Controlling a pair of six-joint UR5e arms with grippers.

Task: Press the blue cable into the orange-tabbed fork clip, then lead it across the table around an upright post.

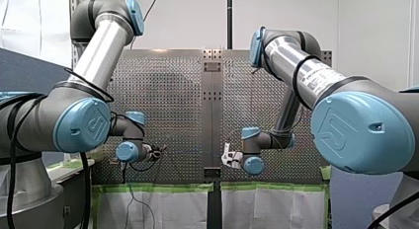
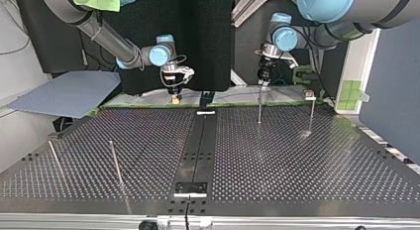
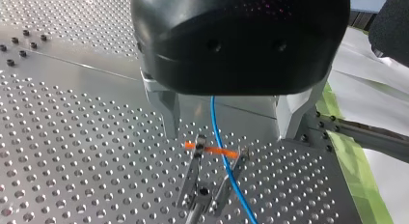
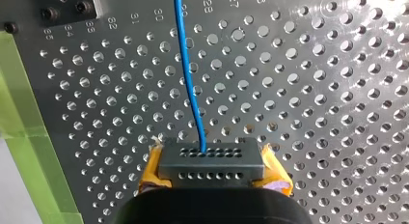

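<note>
Walls (image 1: 375, 36) of plain white stand behind our two arms, and in the top view a black screen (image 2: 203, 41) hangs beyond the perforated table (image 2: 297, 155). Its grey plates, dotted with holes, meet at a dark middle strip (image 2: 198, 141). A blue-grey sheet (image 2: 64, 93) lies off the table at that view's left, and green tape (image 2: 143, 105) lines the far edge. Thin upright posts (image 2: 115, 163) stand on the plates, two at the top view's left and two at its right. Our left gripper (image 3: 230, 135) hangs with its metal fingers (image 3: 170, 113) wide apart over the orange-tabbed fork clip (image 3: 205, 178). Our right gripper (image 4: 212, 163) has its yellow pads (image 4: 153, 168) drawn in, clamped on a dark block from which the blue cable (image 3: 219, 137) runs. The cable runs between the left fingers, across the orange tab and along one prong; we cannot tell whether it is seated.
</note>
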